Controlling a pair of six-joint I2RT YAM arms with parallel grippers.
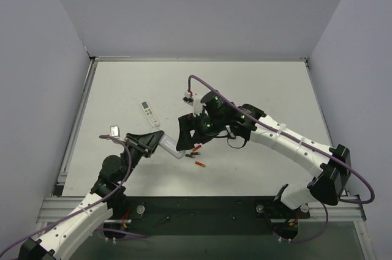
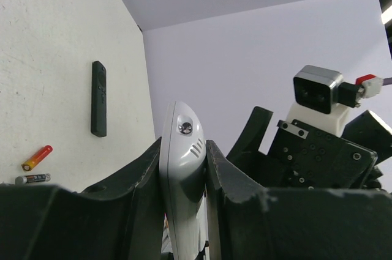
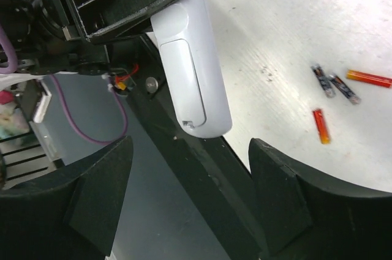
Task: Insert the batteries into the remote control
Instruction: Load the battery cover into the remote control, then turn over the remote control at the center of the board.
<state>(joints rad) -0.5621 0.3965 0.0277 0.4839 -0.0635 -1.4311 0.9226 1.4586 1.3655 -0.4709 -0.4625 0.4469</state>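
Left gripper (image 2: 182, 150) is clamping the white remote control (image 3: 190, 58) edgewise, holding it off the table (image 3: 294, 21). Right gripper (image 3: 190, 150) is standing with jaws apart, the remote's free end just ahead of the gap, untouched.

Left wrist view: I only get the rounded tip of the remote control (image 2: 181, 128). The rest is squeezed behind the left gripper (image 2: 184, 150) and runs off the bottom edge, face not visible. Right wrist view: the remote's gripped end is cut by the top edge, and its closed cover (image 3: 184, 79) hides the recess. The dark cell (image 3: 323, 80) and second dark cell (image 3: 343, 88) are too small, can't tell blue from grey. Right gripper (image 3: 190, 144) fingers run off the bottom. Top view: right arm (image 1: 288, 141) blocks the table patch under it; red cell (image 1: 199, 164) is a speck, markings unreadable.
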